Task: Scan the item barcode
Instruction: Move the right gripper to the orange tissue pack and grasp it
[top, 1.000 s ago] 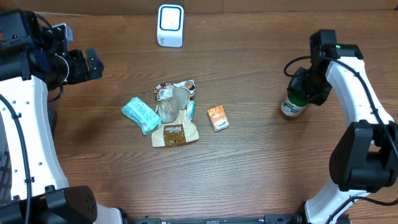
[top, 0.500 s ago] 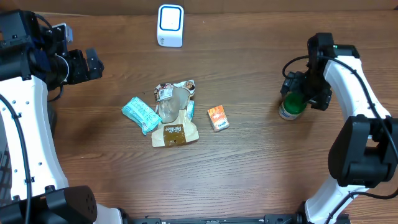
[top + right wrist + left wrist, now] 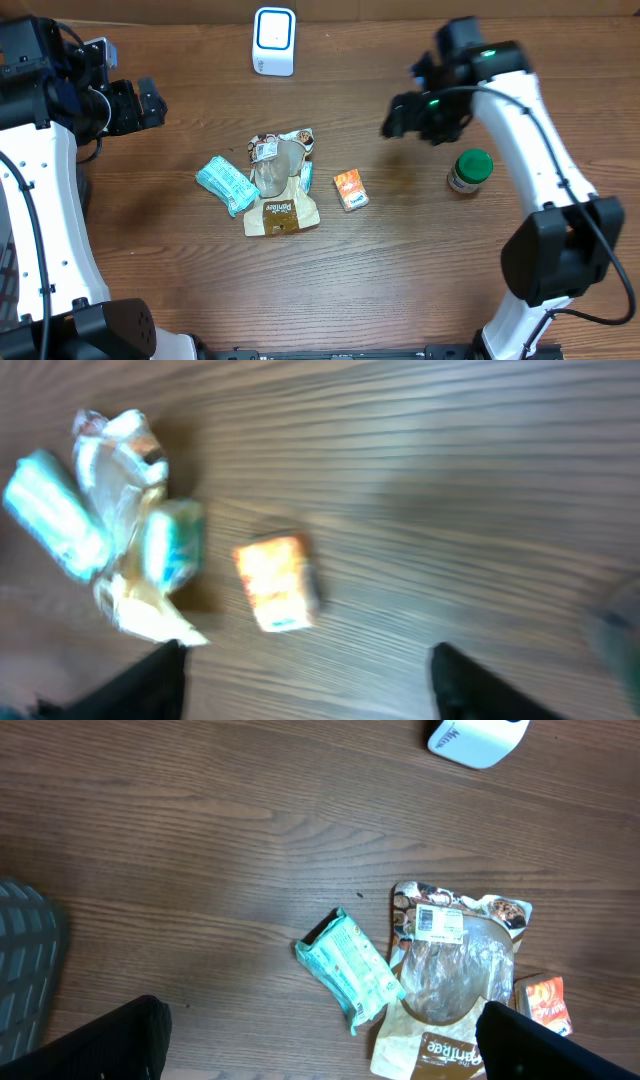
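Toward the right side of the brown wood-grain counter (image 3: 400, 270) stands a small jar with a green screw lid and a pale label round its body (image 3: 469, 171), upright and on its own, touched by nothing. The right end effector (image 3: 308, 658) hovers up and to the left of it, apart from the jar, its two dark fingers spread with nothing between them; its wrist view is blurred. Near the middle of the counter lies a small orange cardboard box (image 3: 350, 189), flat, just right of a heap of packets. The heap holds a teal foil packet (image 3: 226, 184) on the left and a crumpled clear-fronted pouch with a white printed label (image 3: 283, 155) at the top and brown paper at the bottom, overlapping one another. A white rounded scanner with a blue-ringed window (image 3: 274, 41) sits at the far edge, well apart from the jar. The left end effector (image 3: 150, 102) hangs at the left side, fingers spread wide and empty.
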